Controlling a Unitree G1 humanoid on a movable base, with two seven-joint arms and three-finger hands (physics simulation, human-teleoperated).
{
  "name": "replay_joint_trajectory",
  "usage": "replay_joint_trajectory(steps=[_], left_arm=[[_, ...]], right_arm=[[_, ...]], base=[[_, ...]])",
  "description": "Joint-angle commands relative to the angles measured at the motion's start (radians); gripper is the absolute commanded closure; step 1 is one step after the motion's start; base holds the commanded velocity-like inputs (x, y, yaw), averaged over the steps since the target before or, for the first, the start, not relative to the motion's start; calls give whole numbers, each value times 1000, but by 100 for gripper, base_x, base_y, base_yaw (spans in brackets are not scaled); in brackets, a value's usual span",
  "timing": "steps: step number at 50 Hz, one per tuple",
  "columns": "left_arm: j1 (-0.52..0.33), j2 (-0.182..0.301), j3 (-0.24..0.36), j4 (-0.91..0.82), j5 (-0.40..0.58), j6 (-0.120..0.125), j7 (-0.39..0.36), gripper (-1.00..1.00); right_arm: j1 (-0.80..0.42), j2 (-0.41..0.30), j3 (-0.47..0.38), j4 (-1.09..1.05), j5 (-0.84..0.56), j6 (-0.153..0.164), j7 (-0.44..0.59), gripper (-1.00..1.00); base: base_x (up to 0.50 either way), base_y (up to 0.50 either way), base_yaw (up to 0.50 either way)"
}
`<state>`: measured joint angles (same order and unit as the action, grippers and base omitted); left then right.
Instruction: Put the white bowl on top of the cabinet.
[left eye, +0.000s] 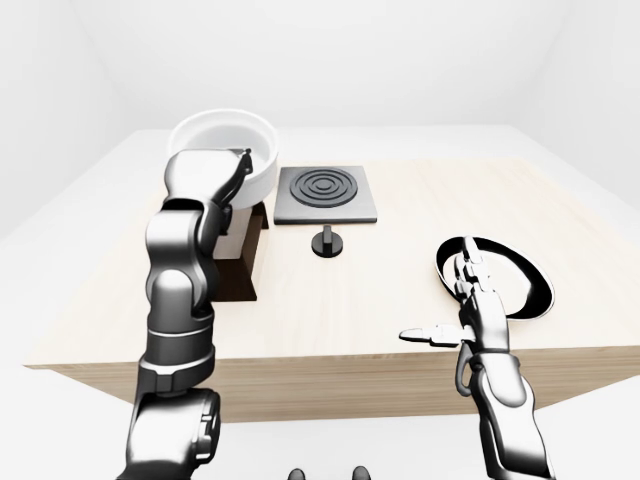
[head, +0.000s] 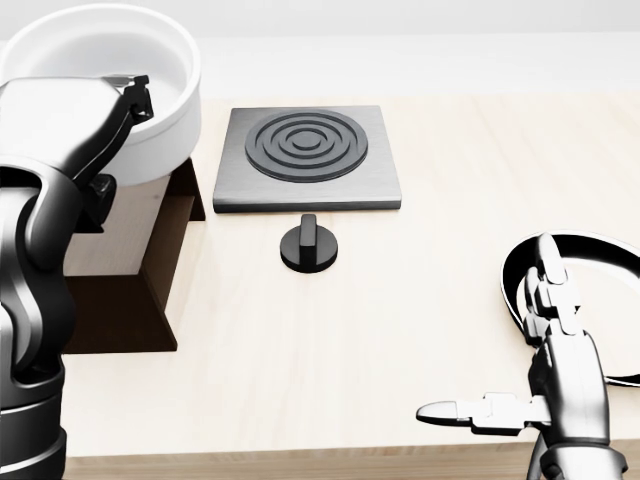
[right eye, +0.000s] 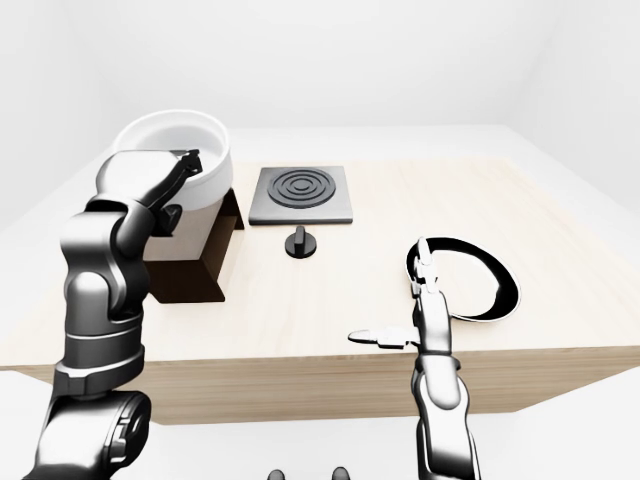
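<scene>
White room walls (left eye: 400, 60) beyond head view's crop.

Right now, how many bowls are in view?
1. The white bowl sits at the head view's top left, held above the cabinet, with the left hand at its rim. No other bowl shows; the left arm may hide something.

Your left hand (head: 125, 100) is hooked over the rim of the white bowl (head: 150, 60), which is held above the cabinet (head: 160, 250) at the head view's upper left; your own forearm crowds that corner. Just right of the cabinet stand the burner plate (head: 308, 160) and its knob (head: 309, 245). Bare table (head: 330, 350) lies open through the middle. Your right hand (head: 545, 340), fingers spread, hangs at the dark pan's (head: 600, 250) left rim.
</scene>
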<state>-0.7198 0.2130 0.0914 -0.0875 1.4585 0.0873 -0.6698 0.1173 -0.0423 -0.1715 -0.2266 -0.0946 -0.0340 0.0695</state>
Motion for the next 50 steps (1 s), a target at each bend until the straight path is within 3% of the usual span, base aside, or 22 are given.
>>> replay_joint_trajectory(steps=[1,7,11,31,41,50], left_arm=[[-12,59,23,41,-53,0,92,100],[-16,63,19,101,-102,0,162,100],[-40,71,25,195,-175,0,257,100],[-141,184,40,536,-504,0,583,100],[-127,193,8,539,-466,0,627,100],[-140,201,29,603,-471,0,693,100]], right_arm=[[0,-1,0,5,-1,-6,-1,-100],[-1,0,3,13,-4,-15,-3,-100],[5,0,4,6,-5,-14,-1,-100],[4,1,8,15,-17,-25,-2,-100],[10,2,12,11,-25,-31,-2,-100],[8,3,18,24,-35,-40,-4,-100]], base=[[0,0,0],[0,0,0],[0,0,0],[0,0,0],[0,0,0],[0,0,0]])
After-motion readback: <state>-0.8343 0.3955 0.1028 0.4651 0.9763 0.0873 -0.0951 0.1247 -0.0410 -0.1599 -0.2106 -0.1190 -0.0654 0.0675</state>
